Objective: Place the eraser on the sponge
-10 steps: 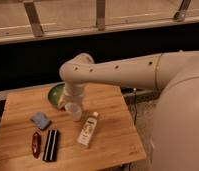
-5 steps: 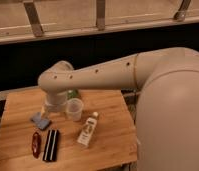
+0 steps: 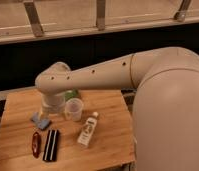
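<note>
We see the gripper (image 3: 47, 112) high over the wooden table (image 3: 110, 150), well above the sponge (image 3: 39, 121); whether it is open or closed we cannot tell. The eraser (image 3: 51, 145) lies flat near the sponge's front side, apart from it, with a dark red object (image 3: 36, 144) alongside. Right of the sponge stands a clear cup (image 3: 74, 109), farther right lies a white bottle (image 3: 88, 131), and behind the sponge sits a green bowl (image 3: 71, 94).

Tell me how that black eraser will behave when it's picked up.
The eraser lies flat and long, so it probably won't roll or tip. It looks like a stiff block, likely keeping shape when lifted. The gripper is well above the sponge.
</note>
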